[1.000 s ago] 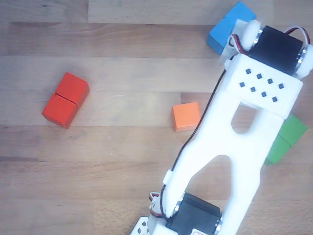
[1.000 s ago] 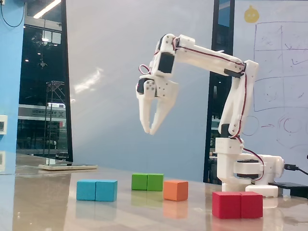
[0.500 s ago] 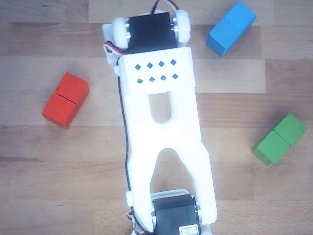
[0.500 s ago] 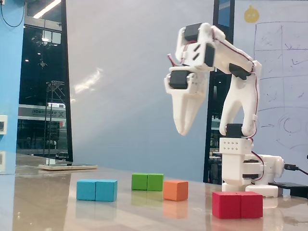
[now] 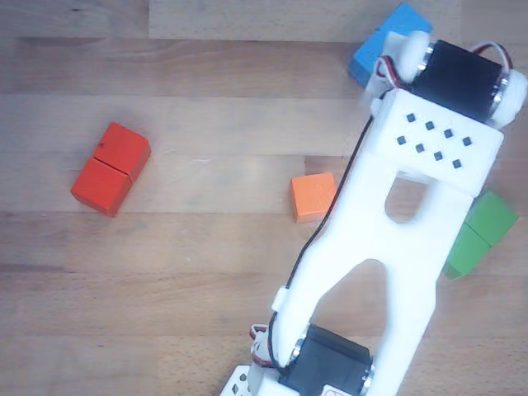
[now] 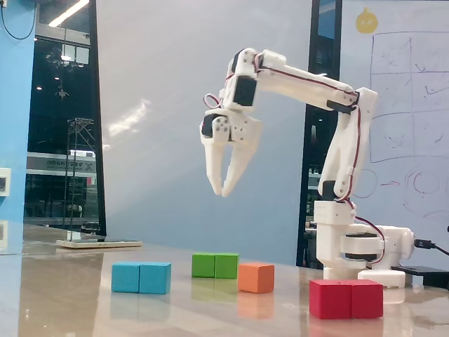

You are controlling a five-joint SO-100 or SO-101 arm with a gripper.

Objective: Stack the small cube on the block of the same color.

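Note:
The small orange cube (image 5: 313, 196) lies on the wooden table beside the arm, and shows in the fixed view (image 6: 255, 277) between the green and red blocks. A red two-cube block (image 5: 110, 168) lies apart at the left of the other view and in front at the right of the fixed view (image 6: 346, 298). My gripper (image 6: 221, 192) hangs high above the table, pointing down, empty, its fingertips almost together. It is well above and to the left of the cube in the fixed view. In the other view the arm hides the fingers.
A blue two-cube block (image 5: 388, 45) (image 6: 141, 277) lies partly under the wrist in the other view. A green two-cube block (image 5: 481, 233) (image 6: 215, 265) lies beside the arm. The arm's base (image 6: 351, 246) stands at the right of the fixed view.

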